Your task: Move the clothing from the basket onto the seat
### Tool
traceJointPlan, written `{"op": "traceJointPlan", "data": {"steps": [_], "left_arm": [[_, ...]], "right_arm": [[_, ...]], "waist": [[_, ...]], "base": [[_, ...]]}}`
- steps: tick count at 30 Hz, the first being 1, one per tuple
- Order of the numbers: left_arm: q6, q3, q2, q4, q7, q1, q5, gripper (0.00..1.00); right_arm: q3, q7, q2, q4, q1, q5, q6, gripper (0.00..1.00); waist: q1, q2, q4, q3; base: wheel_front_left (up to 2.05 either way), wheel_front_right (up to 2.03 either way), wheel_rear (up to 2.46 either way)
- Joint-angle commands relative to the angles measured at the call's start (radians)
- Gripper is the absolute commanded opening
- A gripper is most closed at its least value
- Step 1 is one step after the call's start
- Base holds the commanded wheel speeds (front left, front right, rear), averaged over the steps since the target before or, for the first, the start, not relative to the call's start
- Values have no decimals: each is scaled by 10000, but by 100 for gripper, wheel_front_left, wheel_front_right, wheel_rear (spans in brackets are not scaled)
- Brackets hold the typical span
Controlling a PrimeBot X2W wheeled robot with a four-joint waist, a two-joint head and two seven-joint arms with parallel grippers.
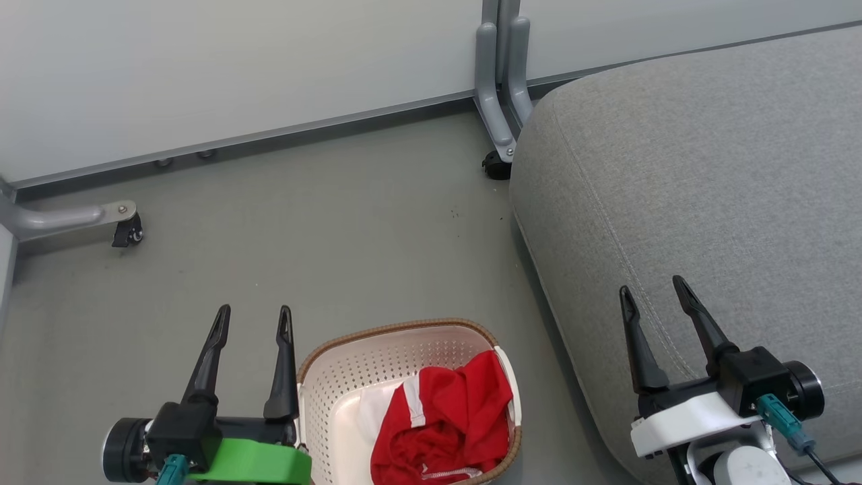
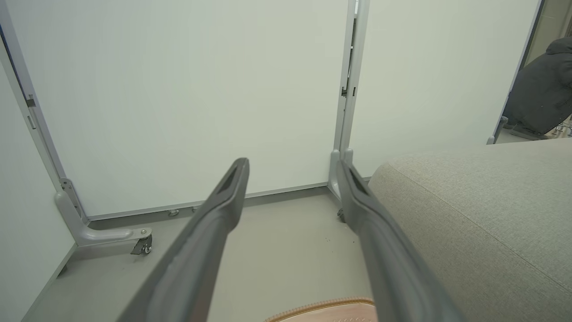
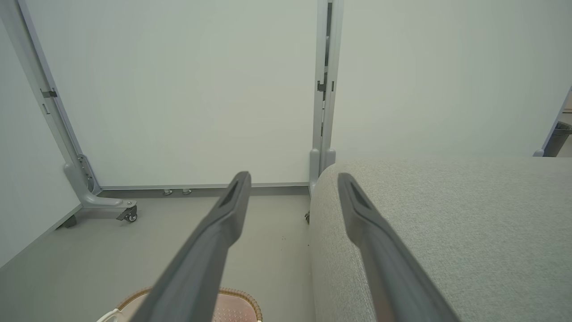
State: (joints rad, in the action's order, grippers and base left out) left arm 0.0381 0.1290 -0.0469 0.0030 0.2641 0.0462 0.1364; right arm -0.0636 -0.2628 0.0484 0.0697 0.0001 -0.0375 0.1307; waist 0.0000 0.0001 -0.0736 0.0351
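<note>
left claw (image 1: pixel 254 310) gapes empty beside the basket (image 1: pixel 377 331) of red clothing (image 1: pixel 451 411), right claw (image 1: pixel 651 285) gapes empty above the seat (image 1: pixel 707 168).

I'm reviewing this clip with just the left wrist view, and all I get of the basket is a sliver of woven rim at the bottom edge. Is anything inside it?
Observer: Yes. In the head view the basket holds crumpled red clothing with white panels, bunched toward the side nearer the seat.
Reviewer: Where is the other arm's gripper, and is it carrying anything?
Observer: The right gripper is open and empty. In the head view its fingers show against the seat's near left edge, well apart from the basket.
</note>
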Motion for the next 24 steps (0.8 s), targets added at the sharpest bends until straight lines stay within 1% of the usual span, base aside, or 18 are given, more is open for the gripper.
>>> {"op": "traceJointPlan", "data": {"steps": [1,7,17,24], "left_arm": [[-3,-9,-64,16,5,40,67,100],[-52,-63,-64,122,7,74,139,100],[16,-95,-64,271,5,41,203,100],[-32,71,-64,305,5,-287,36,100]], "right_arm": [[24,-32,34,-10,59,26,1,100],[3,-32,34,-68,26,-7,1,100],[16,-32,34,-137,51,-59,1,100],[116,-32,34,-318,-221,-76,1,100]], "waist": [[0,-1,18,2],[0,-1,54,40],[0,-1,88,177],[0,-1,156,662]], "base": [[0,0,0],[0,0,0],[0,0,0],[0,0,0]]}}
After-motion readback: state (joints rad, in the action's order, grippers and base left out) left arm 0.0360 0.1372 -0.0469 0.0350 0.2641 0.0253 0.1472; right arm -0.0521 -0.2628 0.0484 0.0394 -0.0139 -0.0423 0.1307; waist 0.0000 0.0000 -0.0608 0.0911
